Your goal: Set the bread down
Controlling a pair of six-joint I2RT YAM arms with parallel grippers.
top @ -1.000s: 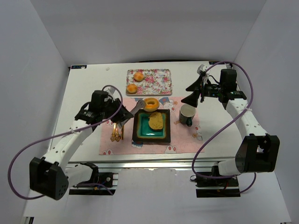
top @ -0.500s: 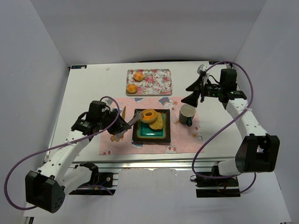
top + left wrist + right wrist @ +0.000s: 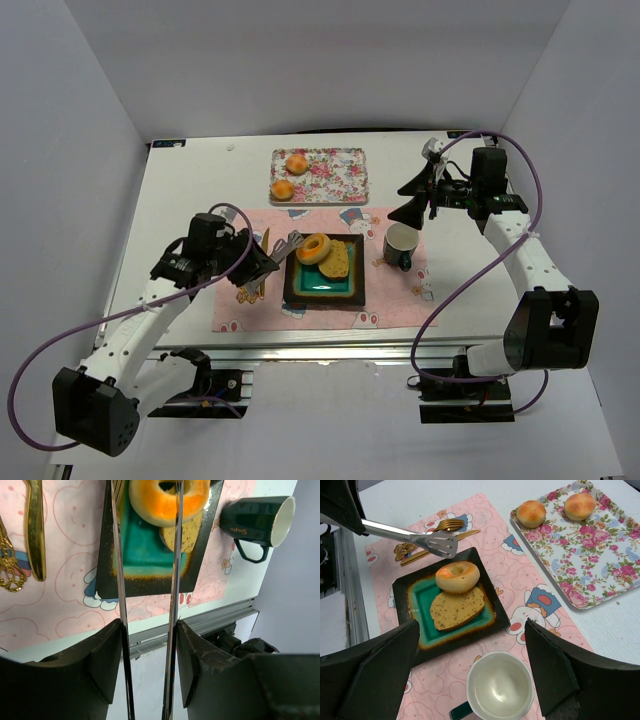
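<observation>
The ring-shaped bread (image 3: 313, 247) (image 3: 457, 576) (image 3: 167, 497) lies on the black and teal plate (image 3: 322, 292) (image 3: 405, 587), leaning on a flat brown slice (image 3: 337, 261) (image 3: 456, 609). My left gripper (image 3: 262, 268) (image 3: 148, 630) is part open, holding metal tongs (image 3: 285, 248) (image 3: 436, 543), one tong arm against each finger pad. The tong arms are spread. Their tips hover at the plate's left edge, just clear of the bread in the right wrist view. My right gripper (image 3: 408, 200) (image 3: 470, 630) hangs open above the mug, with nothing in it.
A dark green mug (image 3: 400, 243) (image 3: 500, 687) stands right of the plate on the pink placemat (image 3: 390, 300). Gold cutlery (image 3: 250, 285) (image 3: 35, 530) lies left of the plate. A floral tray (image 3: 345, 180) (image 3: 600, 555) behind holds two rolls (image 3: 296, 163) (image 3: 283, 188).
The left arm carried the bread in the tongs from the plate's far edge onto the plate. The tongs then spread, let it go and drew back left. The right arm stayed still.
</observation>
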